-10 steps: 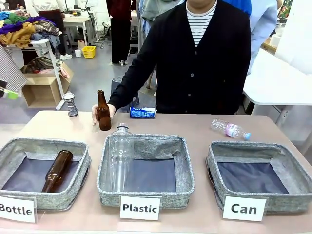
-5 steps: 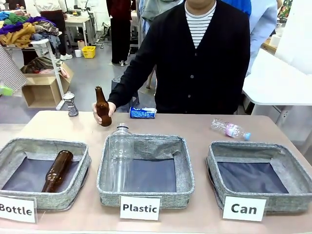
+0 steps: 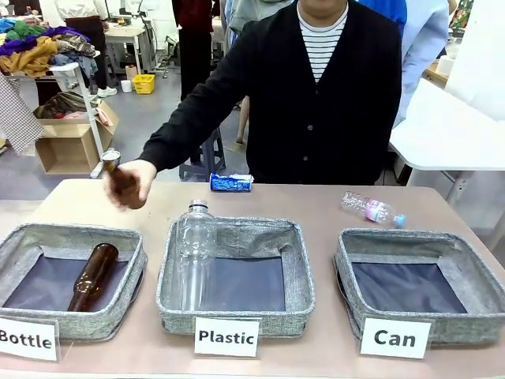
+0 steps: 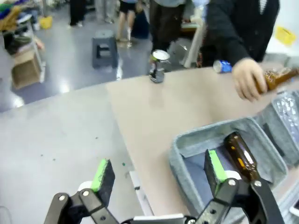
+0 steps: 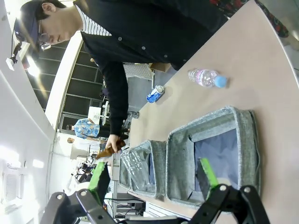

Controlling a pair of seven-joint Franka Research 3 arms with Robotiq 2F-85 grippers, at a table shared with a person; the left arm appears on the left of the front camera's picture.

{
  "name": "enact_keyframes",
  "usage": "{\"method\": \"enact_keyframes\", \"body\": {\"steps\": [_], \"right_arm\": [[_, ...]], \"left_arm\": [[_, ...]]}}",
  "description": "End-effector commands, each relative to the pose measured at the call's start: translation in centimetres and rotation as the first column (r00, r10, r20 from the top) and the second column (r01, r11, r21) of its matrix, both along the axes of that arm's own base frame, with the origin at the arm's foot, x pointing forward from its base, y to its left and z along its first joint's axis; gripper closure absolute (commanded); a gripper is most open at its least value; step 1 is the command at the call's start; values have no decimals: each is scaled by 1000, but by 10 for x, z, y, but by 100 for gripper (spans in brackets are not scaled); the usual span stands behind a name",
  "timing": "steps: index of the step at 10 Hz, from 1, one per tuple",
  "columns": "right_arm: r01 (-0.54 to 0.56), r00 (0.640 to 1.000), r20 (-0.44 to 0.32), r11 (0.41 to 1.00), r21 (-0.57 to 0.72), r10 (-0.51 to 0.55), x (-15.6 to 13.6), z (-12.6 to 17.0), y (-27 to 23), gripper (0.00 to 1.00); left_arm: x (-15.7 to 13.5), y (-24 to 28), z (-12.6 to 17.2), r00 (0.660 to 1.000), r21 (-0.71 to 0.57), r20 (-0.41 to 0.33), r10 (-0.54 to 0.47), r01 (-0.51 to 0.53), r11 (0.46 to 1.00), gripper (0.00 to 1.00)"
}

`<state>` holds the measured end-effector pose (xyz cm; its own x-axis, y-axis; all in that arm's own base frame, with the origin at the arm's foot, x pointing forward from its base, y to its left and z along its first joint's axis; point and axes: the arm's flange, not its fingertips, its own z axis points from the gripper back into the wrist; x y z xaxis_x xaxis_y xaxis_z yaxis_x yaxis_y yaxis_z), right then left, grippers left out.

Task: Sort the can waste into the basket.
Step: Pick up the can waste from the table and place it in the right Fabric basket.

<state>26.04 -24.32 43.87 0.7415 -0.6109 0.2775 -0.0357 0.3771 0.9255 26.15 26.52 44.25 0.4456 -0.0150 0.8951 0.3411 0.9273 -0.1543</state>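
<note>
The blue can [image 3: 231, 182] lies on its side at the far edge of the counter [image 3: 316, 207], near the middle. The slim silvery can [image 4: 159, 66] stands upright at the far left, just behind the person's hand [image 3: 130, 183], which holds a brown bottle [image 4: 278, 77]. The Can basket [image 3: 473, 276] sits at the near right with nothing in it, so neither can is sorted yet. My left claw [image 4: 159, 172] hangs spread wide over the near left corner, by the Bottle basket [image 4: 187, 144]. My right claw [image 5: 152, 177] is spread too, looking over the Can basket [image 5: 252, 144]. I judge the step in hand to be the reach for a first can. I should let that arm clear the left side first. I would send the right claw to the blue can and close across its body, gently since it is dented and may roll. The silvery one suits my left claw, taken from above around its narrow waist so that it does not tip.
</note>
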Motion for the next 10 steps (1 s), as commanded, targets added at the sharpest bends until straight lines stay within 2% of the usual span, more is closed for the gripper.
{"method": "enact_keyframes", "body": {"steps": [1, 2, 6, 7, 8, 9, 10], "right_arm": [[0, 999, 39, 1000, 1, 0, 2, 1, -1, 0], [0, 999, 39, 1000, 1, 0, 2, 1, -1, 0], [0, 999, 39, 1000, 1, 0, 2, 1, -1, 0], [0, 999, 39, 1000, 1, 0, 2, 1, -1, 0], [0, 999, 39, 1000, 1, 0, 2, 1, -1, 0], [0, 999, 39, 1000, 1, 0, 2, 1, -1, 0], [0, 999, 39, 1000, 1, 0, 2, 1, -1, 0]], "left_arm": [[-19, -53, -49, 998, -65, -19, 59, -60, 996, 0], [0, 0, 0, 1000, 0, 0, 0, 0, 1000, 0], [1, 0, -4, 1000, -13, -19, 13, -13, 1000, 0], [6, 7, 22, 998, 0, 55, 1, -1, 1000, 0], [0, 18, 44, 997, 18, 74, 18, -19, 1000, 0], [-15, 23, 57, 998, 56, 62, 1, -5, 998, 0], [-27, 26, 63, 995, 83, 61, -81, 76, 994, 0]]}}
